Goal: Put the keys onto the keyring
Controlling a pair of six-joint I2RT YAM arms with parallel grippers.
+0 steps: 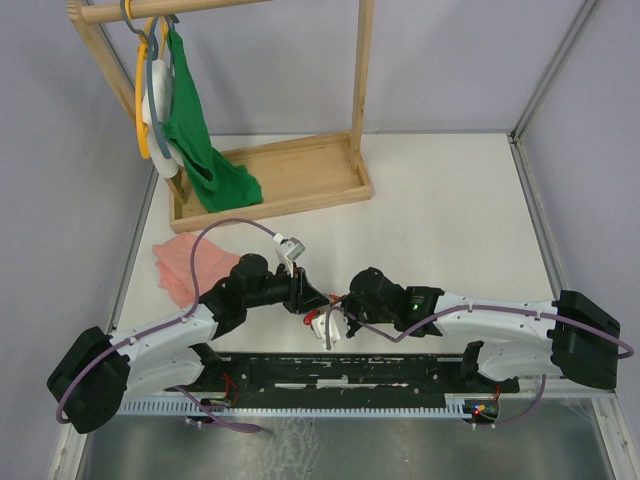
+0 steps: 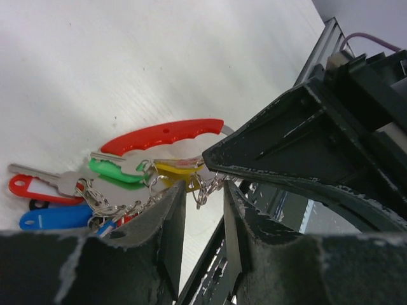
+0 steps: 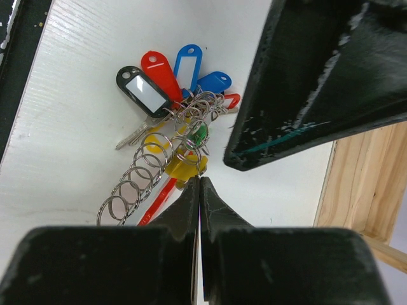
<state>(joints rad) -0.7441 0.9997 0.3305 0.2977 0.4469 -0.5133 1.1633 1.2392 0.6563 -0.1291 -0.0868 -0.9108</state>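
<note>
A bunch of keys [image 1: 320, 322] lies between my two grippers near the table's front edge. The yellow-tagged key [image 3: 183, 166] and the green-tagged key [image 3: 201, 135] sit among small silver rings; both also show in the left wrist view, yellow [image 2: 175, 168] and green [image 2: 117, 170]. A red carabiner-shaped keyring [image 2: 165, 133] lies just behind them. My right gripper [image 3: 200, 181] is shut, its tips pinching a small ring at the yellow tag. My left gripper [image 2: 203, 194] is open with a narrow gap and empty, its tips right at the ring chain [image 2: 202, 189].
Red [image 3: 159, 71], black [image 3: 141, 90] and blue [image 3: 188, 62] tagged keys and a chain of split rings [image 3: 135, 179] belong to the same bunch. A wooden rack [image 1: 270, 185] with a green cloth [image 1: 195, 130] stands at the back left. A pink cloth [image 1: 180, 265] lies at the left.
</note>
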